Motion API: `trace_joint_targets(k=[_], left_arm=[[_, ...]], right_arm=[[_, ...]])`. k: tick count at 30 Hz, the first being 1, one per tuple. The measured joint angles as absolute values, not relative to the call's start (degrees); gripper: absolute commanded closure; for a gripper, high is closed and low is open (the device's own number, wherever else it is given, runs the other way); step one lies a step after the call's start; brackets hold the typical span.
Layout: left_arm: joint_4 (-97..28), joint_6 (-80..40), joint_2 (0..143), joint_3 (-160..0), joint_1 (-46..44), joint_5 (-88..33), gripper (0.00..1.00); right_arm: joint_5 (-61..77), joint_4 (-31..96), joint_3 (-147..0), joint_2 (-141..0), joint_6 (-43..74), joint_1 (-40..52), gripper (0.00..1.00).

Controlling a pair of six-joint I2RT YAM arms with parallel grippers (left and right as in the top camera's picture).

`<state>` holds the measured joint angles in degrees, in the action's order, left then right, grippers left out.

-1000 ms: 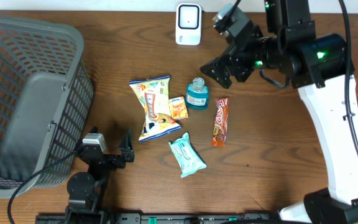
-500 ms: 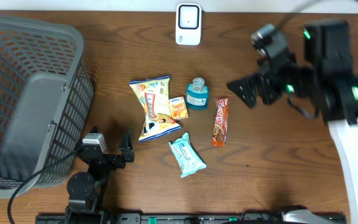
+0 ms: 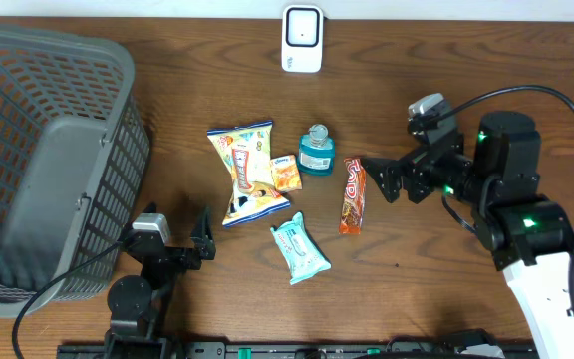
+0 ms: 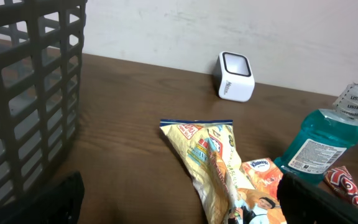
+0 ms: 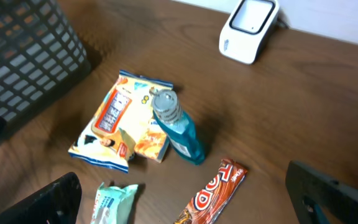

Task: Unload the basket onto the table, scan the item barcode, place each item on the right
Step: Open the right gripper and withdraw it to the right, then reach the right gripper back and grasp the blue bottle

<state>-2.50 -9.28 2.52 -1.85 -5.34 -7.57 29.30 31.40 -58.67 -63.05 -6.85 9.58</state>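
Right fingers [image 3: 383, 183]: spread wide, holding nothing. The candy bar [image 3: 353, 194] lies flat well below their tips. Beyond it are the mouthwash bottle [image 3: 316, 150], chip bag [image 3: 244, 172] and tissue pack [image 3: 300, 247]. Left fingers [image 3: 204, 237]: likewise wide apart and empty, near the chip bag, with the grey basket [image 3: 123, 150] alongside. The scanner [image 3: 302, 38] stands well apart from both. The surface [image 3: 446, 80] is dark brown grained wood, with a pale wall [image 4: 166, 25] behind it.

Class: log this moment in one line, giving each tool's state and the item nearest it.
left tool: open, empty, short of chips bag | right tool: open, empty, well above candy bar, not touching | scanner: no item in front
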Motion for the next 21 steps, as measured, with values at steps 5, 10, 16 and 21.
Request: trace_joint_targets(k=[5, 10, 16, 21], left_arm=[[-2.5, -9.28, 2.52, -1.85, -5.34, -7.57, 0.02], [-2.5, -9.26, 2.52, -1.85, -5.34, -7.57, 0.02], [-2.5, -9.28, 2.52, -1.85, -5.34, -7.57, 0.02], [-2.5, -9.28, 2.52, -1.85, -5.34, -7.57, 0.02]], right_arm=[[30.5, 26.2, -58.33, -64.53, -6.66, 9.61, 0.01], [33.65, 24.71, -58.33, -69.47, -8.1, 10.7, 0.01], [36.27, 18.52, -58.3, -80.16, -11.38, 13.69, 0.01], [36.73, 9.87, -58.3, -86.91, -12.27, 15.94, 0.01]])
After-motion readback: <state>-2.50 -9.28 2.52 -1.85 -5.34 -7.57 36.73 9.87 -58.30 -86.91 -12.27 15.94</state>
